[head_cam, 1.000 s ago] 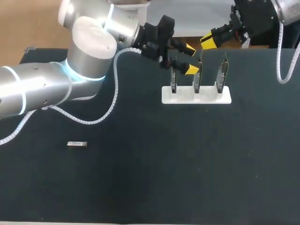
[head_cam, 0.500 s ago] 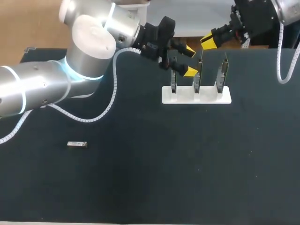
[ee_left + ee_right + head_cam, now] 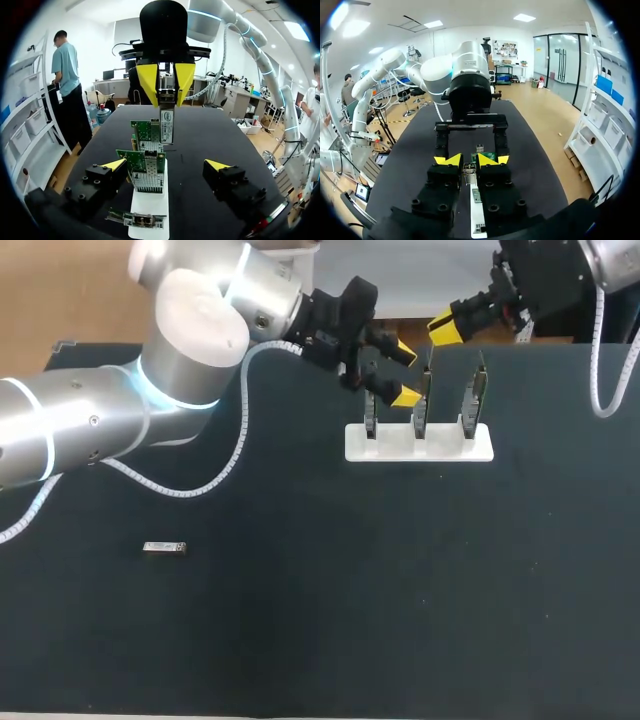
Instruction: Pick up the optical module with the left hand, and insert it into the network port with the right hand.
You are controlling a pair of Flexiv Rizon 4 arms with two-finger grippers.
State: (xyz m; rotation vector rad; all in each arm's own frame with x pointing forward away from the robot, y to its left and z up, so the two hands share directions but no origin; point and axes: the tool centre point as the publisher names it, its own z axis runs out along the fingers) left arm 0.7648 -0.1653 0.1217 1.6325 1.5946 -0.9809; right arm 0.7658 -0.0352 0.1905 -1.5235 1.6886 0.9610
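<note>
Your worktop [image 3: 400,590] has a dark, almost black surface. Toward its far side, a little right of the middle, a white base [image 3: 420,443] lies flat on it, with three circuit boards [image 3: 421,415] standing upright in a row in it. Well apart from that, on the left and closer to the near edge, a small silvery optical module [image 3: 165,548] lies flat on the bare worktop.

One white label [image 3: 166,127] with dark print stands on the optical module [image 3: 166,112] gripped in the right end effector [image 3: 166,91]. It reads "intel"; its other characters are too small to read. No other marking is legible.
</note>
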